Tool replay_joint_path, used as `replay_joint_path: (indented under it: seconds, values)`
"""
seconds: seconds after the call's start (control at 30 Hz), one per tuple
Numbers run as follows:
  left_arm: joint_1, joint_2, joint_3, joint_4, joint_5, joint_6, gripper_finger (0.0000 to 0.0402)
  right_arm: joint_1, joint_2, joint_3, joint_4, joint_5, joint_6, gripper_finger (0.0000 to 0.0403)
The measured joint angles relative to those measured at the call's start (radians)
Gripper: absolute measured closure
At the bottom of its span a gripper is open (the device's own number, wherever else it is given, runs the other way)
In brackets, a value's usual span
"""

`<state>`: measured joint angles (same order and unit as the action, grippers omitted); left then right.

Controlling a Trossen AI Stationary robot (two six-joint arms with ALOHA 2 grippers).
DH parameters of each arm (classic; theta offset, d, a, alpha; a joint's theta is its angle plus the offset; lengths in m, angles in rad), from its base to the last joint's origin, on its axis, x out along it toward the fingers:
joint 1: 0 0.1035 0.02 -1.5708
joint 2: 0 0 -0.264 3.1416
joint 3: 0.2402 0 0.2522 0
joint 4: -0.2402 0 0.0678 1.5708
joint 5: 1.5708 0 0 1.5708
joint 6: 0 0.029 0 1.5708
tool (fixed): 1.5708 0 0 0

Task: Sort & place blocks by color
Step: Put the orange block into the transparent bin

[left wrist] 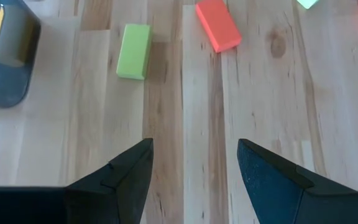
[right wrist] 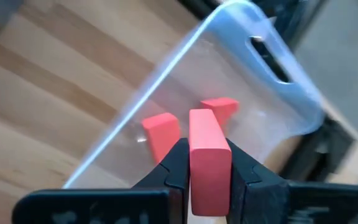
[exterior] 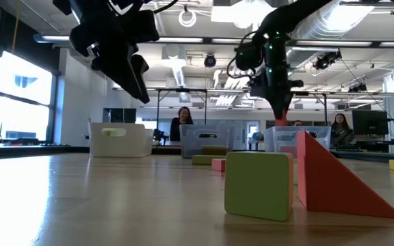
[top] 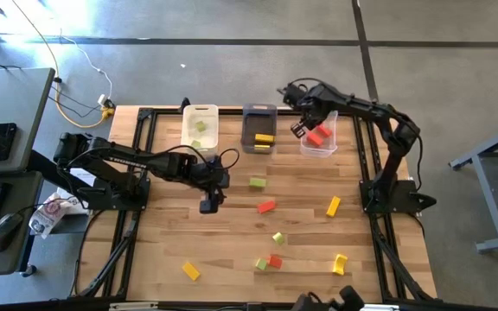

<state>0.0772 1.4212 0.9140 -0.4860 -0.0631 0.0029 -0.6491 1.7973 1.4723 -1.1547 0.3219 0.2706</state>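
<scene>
My right gripper (top: 305, 130) hangs over the clear bin (right wrist: 253, 43) at the table's far right, shut on a red block (right wrist: 209, 155). Two more red blocks (right wrist: 162, 134) lie inside that bin. My left gripper (top: 207, 200) stands open above the bare wood at the table's middle left, with nothing between its fingers (left wrist: 194, 168). Ahead of it a green bar (left wrist: 133, 42) and a red bar (left wrist: 218, 32) lie flat on the table. Several other red, yellow and green blocks are scattered toward the near edge. My right gripper pinches the red block between its two fingers by two opposite long sides (right wrist: 209, 143). The fingers come from above, pointing steeply down. The block's free end sticks out past the fingertips. It hangs lifted clear above the clear bin.
A white bin (top: 201, 125) with green blocks and a dark grey bin (top: 259, 130) with yellow blocks stand along the far edge, left of the clear bin. Loose blocks lie near the front: yellow (top: 190, 271), yellow (top: 340, 263), green and red (top: 269, 262). People sit in the room beyond.
</scene>
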Motion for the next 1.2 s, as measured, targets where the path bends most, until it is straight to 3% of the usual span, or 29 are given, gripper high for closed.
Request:
replay_joint_path:
  seconds: [0.3,0.5,1.2]
  values:
    - [0.002,0.0,0.0,0.004,-0.004,0.0,0.0184,-0.143,0.0,0.0,0.012,-0.281,-0.072,0.0368]
    - [0.002,0.0,0.0,0.003,-0.004,0.0,0.0184,-0.215,0.0,0.0,0.012,-0.387,-0.099,0.0368]
    - [0.002,0.0,0.0,-0.02,-0.003,-0.003,0.0184,-0.268,0.091,0.0,0.016,-0.393,-0.115,0.0357]
